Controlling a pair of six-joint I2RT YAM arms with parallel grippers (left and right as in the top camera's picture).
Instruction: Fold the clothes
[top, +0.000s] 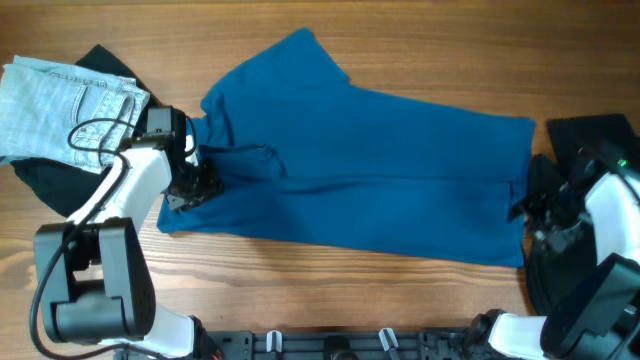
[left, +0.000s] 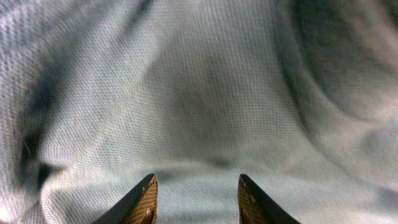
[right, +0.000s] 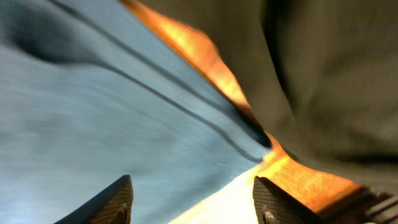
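Overhead risk: blue shirt (top: 400, 170) rumpled; uneven pull could skew fold.
Left hand (left: 196, 180): parted, empty.
Right hand (right: 193, 182): wide, empty.

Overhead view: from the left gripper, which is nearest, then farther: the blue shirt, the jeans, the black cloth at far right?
1. Blue shirt, right under the left gripper.
2. Jeans, up at the left.
3. Black cloth, far right edge.

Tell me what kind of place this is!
Probably a robot lab, not a home: a left arm and a right arm stand at a wooden table, with a blue shirt spread between them.
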